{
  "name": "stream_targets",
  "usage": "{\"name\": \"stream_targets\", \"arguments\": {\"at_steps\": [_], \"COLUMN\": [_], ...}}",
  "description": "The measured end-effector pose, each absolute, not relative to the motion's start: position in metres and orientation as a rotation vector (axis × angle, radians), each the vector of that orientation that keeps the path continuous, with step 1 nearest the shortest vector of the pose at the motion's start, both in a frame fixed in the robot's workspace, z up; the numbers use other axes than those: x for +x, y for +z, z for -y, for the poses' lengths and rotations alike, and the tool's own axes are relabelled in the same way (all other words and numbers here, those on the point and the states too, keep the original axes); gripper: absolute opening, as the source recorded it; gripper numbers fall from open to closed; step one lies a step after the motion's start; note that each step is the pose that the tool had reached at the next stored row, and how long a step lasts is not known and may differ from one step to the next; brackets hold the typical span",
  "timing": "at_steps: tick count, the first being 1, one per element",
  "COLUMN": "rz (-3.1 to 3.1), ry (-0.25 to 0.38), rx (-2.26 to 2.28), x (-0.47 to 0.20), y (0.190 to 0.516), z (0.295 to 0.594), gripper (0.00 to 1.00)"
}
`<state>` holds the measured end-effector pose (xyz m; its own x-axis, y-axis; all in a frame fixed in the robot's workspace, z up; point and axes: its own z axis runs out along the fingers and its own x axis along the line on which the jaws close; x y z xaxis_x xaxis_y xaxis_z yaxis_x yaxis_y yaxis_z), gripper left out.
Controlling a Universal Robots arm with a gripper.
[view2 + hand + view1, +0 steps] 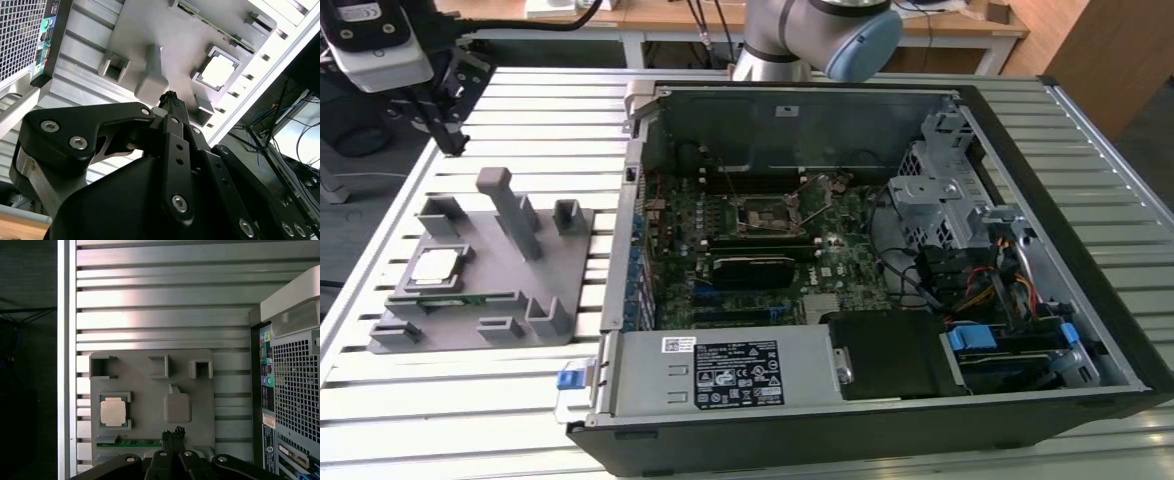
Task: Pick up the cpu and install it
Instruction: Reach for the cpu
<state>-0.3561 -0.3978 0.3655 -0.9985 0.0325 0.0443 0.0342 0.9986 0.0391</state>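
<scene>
The jaws are seen pressed together with nothing between them, held in the air over the slatted counter (534, 110). The cpu (113, 411) is laid flat in a square nest on the grey holder plate (150, 385), below the jaws and aside from their tips. A grey post (177, 407) is standing nearer to the tips. A green memory stick (137, 443) is placed just beside the cpu. The open computer case (854, 445) is farther away.

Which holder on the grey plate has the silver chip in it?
The square-framed holder beside the green memory stick; the cpu lies flat in it, the other holders have none.
</scene>
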Motion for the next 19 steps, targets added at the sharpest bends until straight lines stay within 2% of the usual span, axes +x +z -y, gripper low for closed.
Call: {"name": "stream_targets", "arguments": {"at_steps": [19], "rz": [3.097], "ry": [-0.062], "rx": [-0.006], "x": [-0.380], "y": [0.360], "z": [0.398], "gripper": [0.11]}}
